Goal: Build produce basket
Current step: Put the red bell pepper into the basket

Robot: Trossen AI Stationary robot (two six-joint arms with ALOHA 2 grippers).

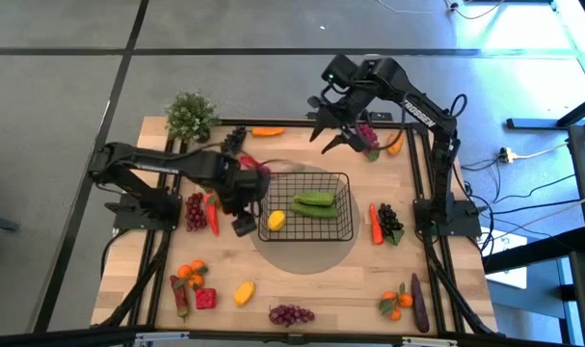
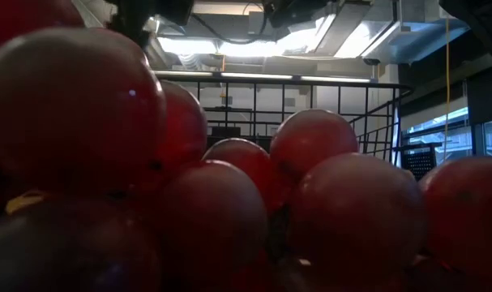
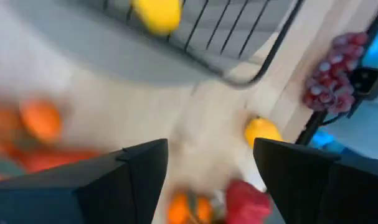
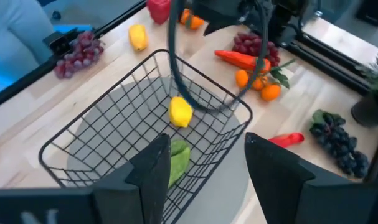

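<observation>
- Red grapes crowd the low view, hiding nearly all the table; only the wire basket's upper bars show behind.
- Left gripper hovers at the basket's 9 o'clock edge, jaws apart, empty; its wrist view is smeared.
- Basket sits mid-table holding 1 lemon and 2 cucumbers.
- Right gripper hangs toward 12 o'clock, jaws apart, empty.

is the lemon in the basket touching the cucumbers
Apart. The high view shows bare wire floor between the lemon and the cucumbers in the basket.
</observation>
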